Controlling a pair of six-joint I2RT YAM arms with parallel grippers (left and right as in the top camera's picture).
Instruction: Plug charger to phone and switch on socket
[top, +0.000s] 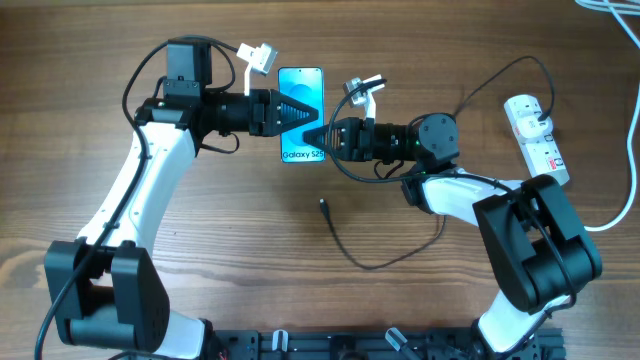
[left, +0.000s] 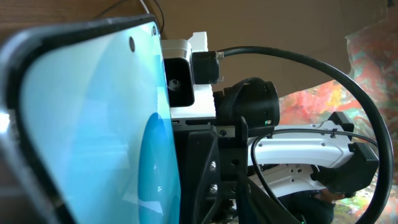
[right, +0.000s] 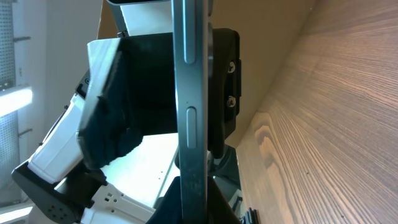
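Observation:
The phone (top: 302, 88), with a teal screen and dark text at its near end, is held off the table between both arms. My left gripper (top: 293, 113) is closing on it from the left, and the screen (left: 93, 124) fills the left of the left wrist view. My right gripper (top: 321, 135) is shut on its right edge; the thin phone edge (right: 191, 93) stands upright between my jaws (right: 193, 202). The charger's metal-tipped plug (top: 325, 206) lies free on the table below the phone, its thin black cable (top: 390, 262) looping right. The socket (top: 535, 135) lies at far right.
The socket's thick white cord (top: 625, 210) runs down the right edge of the wooden table (top: 240, 240). The right arm's base (top: 441, 343) stands close to the socket. The black rail (top: 330, 345) lines the front edge.

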